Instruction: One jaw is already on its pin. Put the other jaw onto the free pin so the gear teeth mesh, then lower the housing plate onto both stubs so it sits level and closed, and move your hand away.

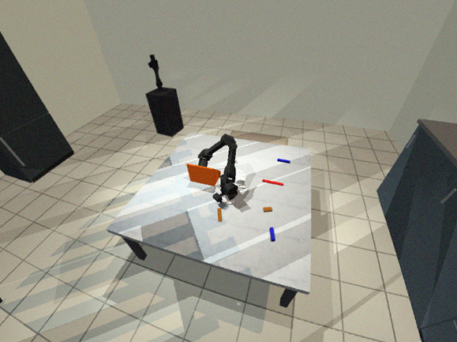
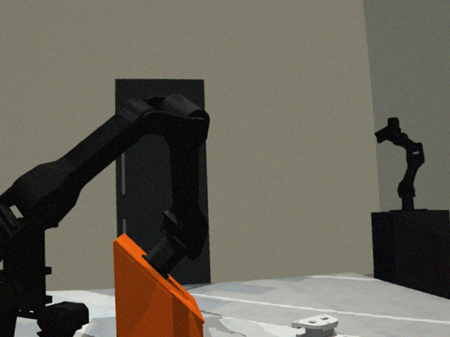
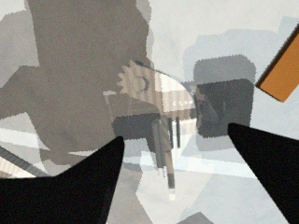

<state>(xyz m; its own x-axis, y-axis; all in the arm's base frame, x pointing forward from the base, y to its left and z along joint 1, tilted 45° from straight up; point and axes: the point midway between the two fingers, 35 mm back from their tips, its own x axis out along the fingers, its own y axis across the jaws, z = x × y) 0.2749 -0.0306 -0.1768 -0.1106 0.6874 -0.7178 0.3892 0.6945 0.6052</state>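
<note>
Fingers of the black gripper [image 1: 224, 202] [image 2: 22, 330] [image 3: 176, 132] stand spread with nothing between them; in the wrist view, the pale toothed jaw [image 3: 175, 95] lies on the table [image 1: 251, 240] [image 2: 387, 322] [image 3: 187, 14], left of an orange block [image 1: 219, 214] [image 3: 281, 77].

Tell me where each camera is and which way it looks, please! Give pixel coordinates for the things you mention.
Top: high up, off to one side, looking down across the table [image 1: 160, 236]; the whole black arm [image 1: 230, 156] [image 2: 186, 171] shows.
Exterior: low, near table height, looking across at the arm, its orange wedge [image 1: 203, 174] [image 2: 150, 303] and the open gripper [image 1: 223, 202] [image 2: 22, 328] [image 3: 174, 134].
Wrist: by the gripper, looking down at a toothed white jaw [image 3: 175, 93]; two black fingertips poke in.
Top and exterior share the arm and wedge.
</note>
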